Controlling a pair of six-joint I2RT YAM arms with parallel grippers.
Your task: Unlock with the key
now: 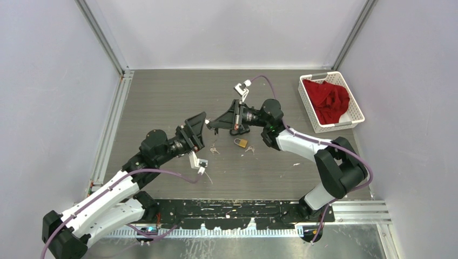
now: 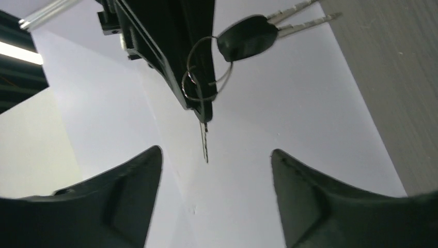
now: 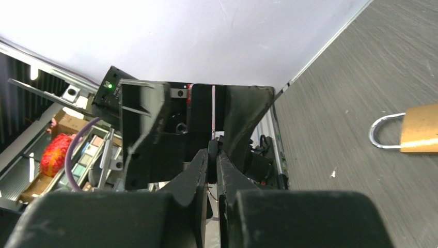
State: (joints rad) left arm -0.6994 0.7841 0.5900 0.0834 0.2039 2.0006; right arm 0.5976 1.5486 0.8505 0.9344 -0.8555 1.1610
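Observation:
A brass padlock (image 1: 241, 143) with a silver shackle lies on the grey table, also at the right edge of the right wrist view (image 3: 418, 126). My right gripper (image 1: 215, 124) is shut on the black head of a key (image 3: 212, 150), held above the table left of the padlock. In the left wrist view its thin blade (image 2: 205, 144) points toward my left gripper (image 2: 216, 152), and a ring with more keys (image 2: 248, 44) hangs from it. My left gripper (image 1: 203, 129) is open and empty, facing the right gripper closely, with the blade just short of its fingers.
A white basket (image 1: 354, 116) with a red cloth (image 1: 329, 100) stands at the back right. Small metal bits (image 1: 214, 150) lie on the table left of the padlock. Grey walls close in the left, back and right sides.

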